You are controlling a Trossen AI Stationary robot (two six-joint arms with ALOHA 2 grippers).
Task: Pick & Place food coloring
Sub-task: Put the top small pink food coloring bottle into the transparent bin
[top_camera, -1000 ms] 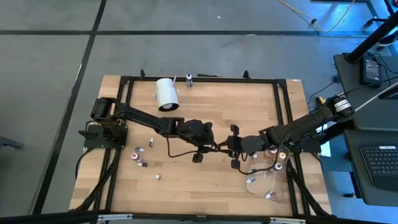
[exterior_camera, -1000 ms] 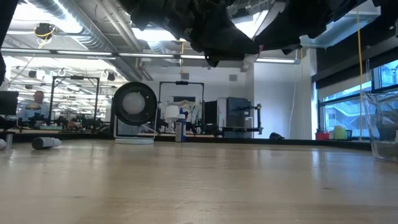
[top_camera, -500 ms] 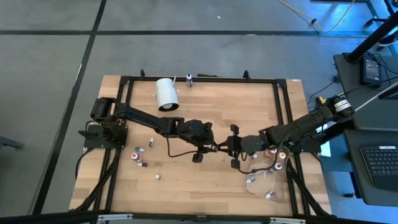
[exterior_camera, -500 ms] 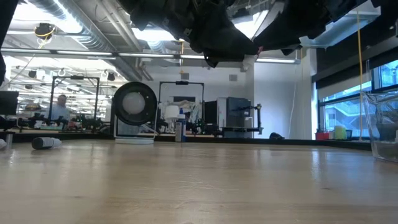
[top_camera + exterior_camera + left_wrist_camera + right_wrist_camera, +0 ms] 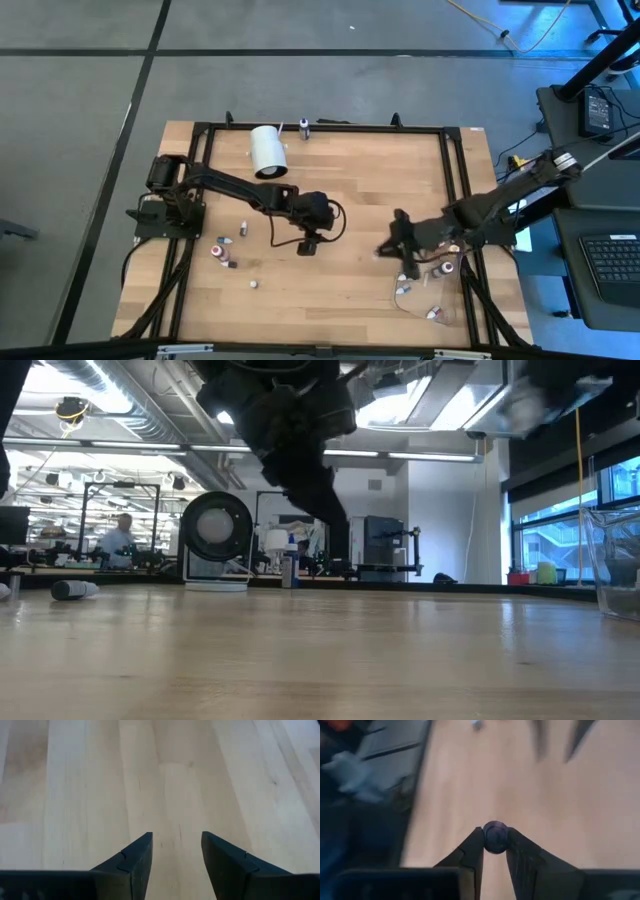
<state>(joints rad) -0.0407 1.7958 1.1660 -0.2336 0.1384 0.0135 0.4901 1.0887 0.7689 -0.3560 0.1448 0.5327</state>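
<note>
Several tiny food coloring bottles lie on the wooden table at the left [image 5: 222, 252]. More of them stand near the right edge [image 5: 446, 254]. My right gripper [image 5: 384, 250] hangs right of the table's middle, above the wood, shut on one small food coloring bottle [image 5: 495, 837] that shows only as a dark round end. My left gripper [image 5: 176, 851] is over the table's middle [image 5: 310, 246], tipped down toward bare wood. It is open, with nothing between its fingers. My right gripper pinches the bottle's dark round end [image 5: 495, 831] between its two fingertips. The bottle points along the fingers, so only this end shows. It is lifted clear of the table.
A large white cylinder [image 5: 267, 150] lies on its side at the far edge. A clear container [image 5: 420, 298] with bottles in it stands at the near right corner. A black frame [image 5: 455, 180] runs round the table. People show in the room behind.
The two grippers, which met tip to tip at the table's middle, have drawn apart. My right gripper has pulled back toward the right edge, turning as it went. My left gripper has tipped downward and drawn back toward the left.
</note>
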